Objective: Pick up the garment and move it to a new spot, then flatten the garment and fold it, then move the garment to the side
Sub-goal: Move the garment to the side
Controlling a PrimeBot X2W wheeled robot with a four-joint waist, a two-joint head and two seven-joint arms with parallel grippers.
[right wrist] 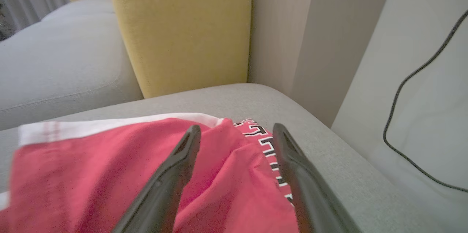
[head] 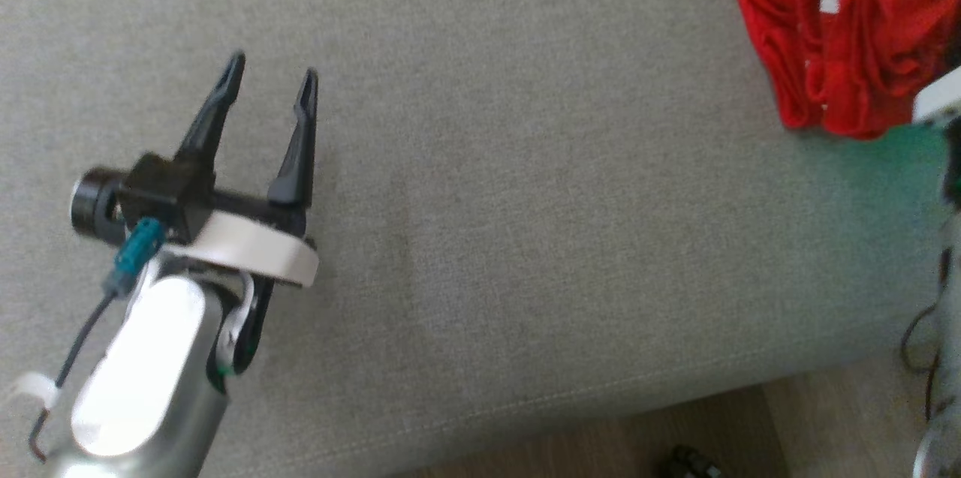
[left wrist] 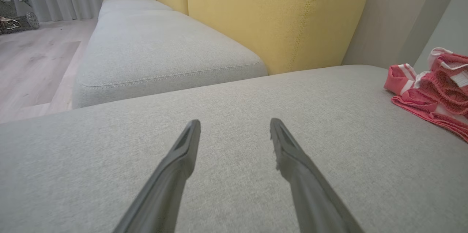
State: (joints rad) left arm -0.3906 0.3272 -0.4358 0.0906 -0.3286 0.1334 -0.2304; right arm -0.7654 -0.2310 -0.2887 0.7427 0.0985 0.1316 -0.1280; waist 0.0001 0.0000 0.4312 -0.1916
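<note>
The garment (head: 841, 35) is red with white trim and lies crumpled at the far right corner of the grey sofa cushion (head: 525, 200). It also appears at the right edge of the left wrist view, garment (left wrist: 435, 90). My left gripper (head: 274, 76) is open over bare cushion at the left, far from the cloth; left gripper (left wrist: 236, 127) has nothing between its fingers. My right gripper (right wrist: 237, 132) stands open just above the red garment (right wrist: 109, 178), its fingers spread over a fold and black-and-white lettering, with nothing pinched between them.
Yellow back cushions (left wrist: 274, 17) stand behind the seat. A second grey seat (left wrist: 153, 50) extends to the left. A wall panel with a black cable (right wrist: 413, 116) is close on the right. Wooden floor (head: 676, 433) lies beyond the cushion's front edge.
</note>
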